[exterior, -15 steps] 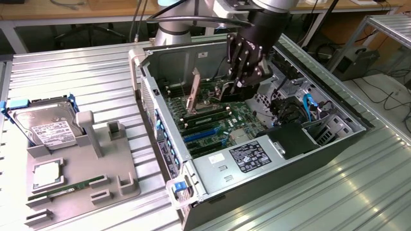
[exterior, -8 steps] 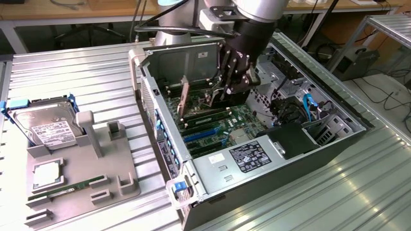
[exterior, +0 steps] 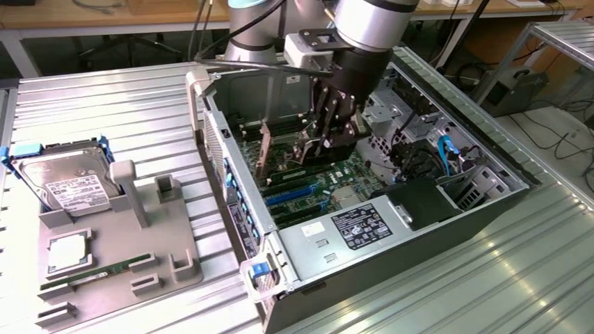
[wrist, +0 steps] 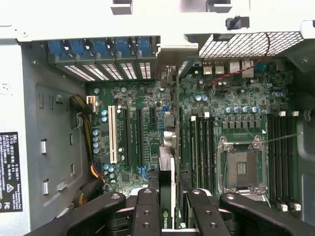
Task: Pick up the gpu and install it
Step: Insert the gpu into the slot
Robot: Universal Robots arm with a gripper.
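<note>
From the exterior view, the gripper (exterior: 332,142) hangs deep in the open case (exterior: 483,149), low over the motherboard (exterior: 307,184). In the wrist view, its fingers (wrist: 147,211) are half closed on the gpu (wrist: 167,187), which is held edge-on just beside the black slots (wrist: 132,135).

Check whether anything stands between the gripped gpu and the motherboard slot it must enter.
Nothing visible does. The gripper holds the gpu edge-on, low over the motherboard; the neighbouring expansion slots look empty, though the card hides its own slot.
</note>
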